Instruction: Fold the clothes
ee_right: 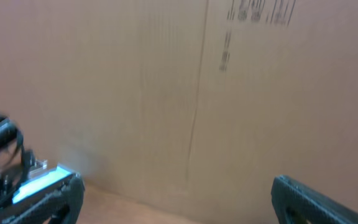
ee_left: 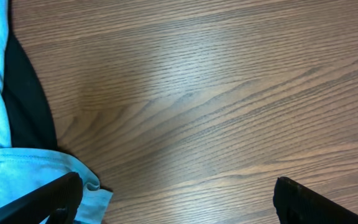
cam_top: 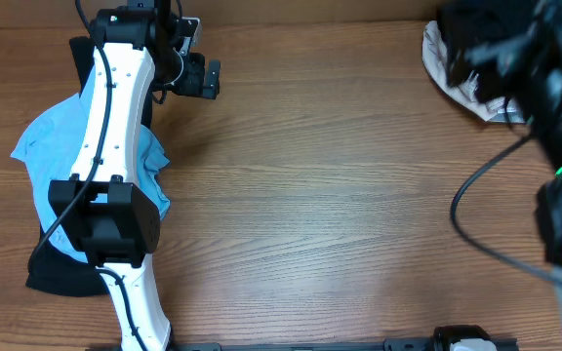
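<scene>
The clothes lie in two places. A light blue garment [cam_top: 52,156] sits at the table's left on top of a black one [cam_top: 61,273], both partly under my white left arm. A beige and white heap [cam_top: 452,68] lies at the far right corner. My left gripper [cam_top: 201,78] hangs over bare wood to the right of the blue garment, open and empty. In the left wrist view the gripper [ee_left: 179,191] is spread wide, with its left finger [ee_left: 55,196] over the blue hem [ee_left: 36,168]. My right gripper [ee_right: 178,186] is open, facing a cardboard wall.
The wooden table [cam_top: 340,195] runs between the two heaps. A brown cardboard wall [ee_right: 197,81] stands along the far edge. My right arm [cam_top: 554,117] is a dark blur at the upper right, partly covering the beige heap, with a cable looping beside it.
</scene>
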